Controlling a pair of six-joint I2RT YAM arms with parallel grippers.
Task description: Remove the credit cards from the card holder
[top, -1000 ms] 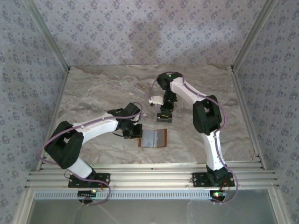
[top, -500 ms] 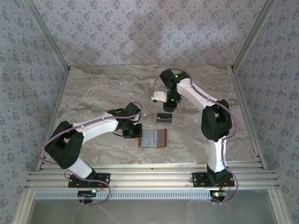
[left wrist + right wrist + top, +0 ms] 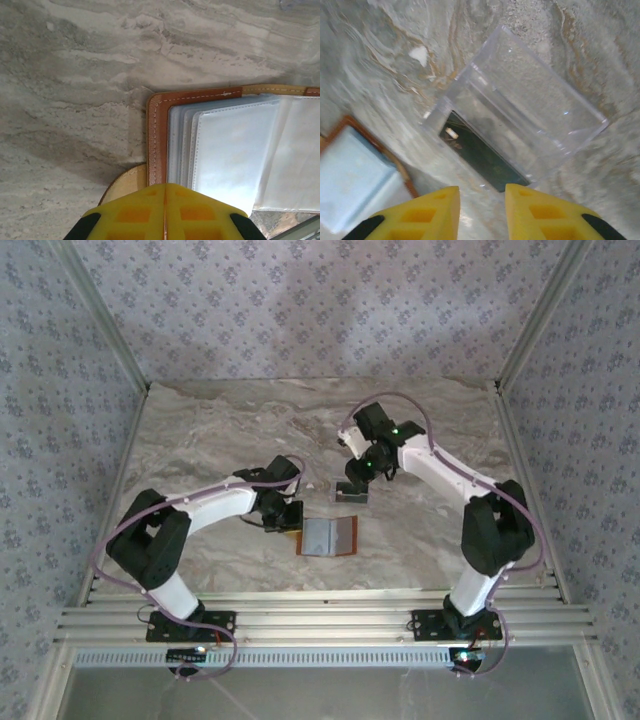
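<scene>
The card holder (image 3: 328, 537) lies open on the marble table, brown leather with pale clear sleeves (image 3: 230, 150). My left gripper (image 3: 284, 517) is shut, its yellow fingertips (image 3: 150, 210) set over the holder's left edge (image 3: 156, 140); the gripper (image 3: 165, 186) shows nothing between them. One dark credit card (image 3: 482, 155) lies inside the clear plastic tray (image 3: 530, 100), just beyond the holder (image 3: 355, 175). My right gripper (image 3: 481, 189) hangs open above the tray's near end, holding nothing. In the top view it (image 3: 366, 472) sits just behind the tray (image 3: 350, 492).
The marble tabletop (image 3: 200, 440) is fenced by patterned walls and metal corner posts (image 3: 100, 320). An aluminium rail (image 3: 320, 625) with both arm bases runs along the near edge. The right arm's elbow (image 3: 495, 525) juts out to the right.
The right gripper has opened and drawn up and back from the tray, and its elbow has swung out to the right. The dark card stays in the tray. The left arm has shifted a little.
</scene>
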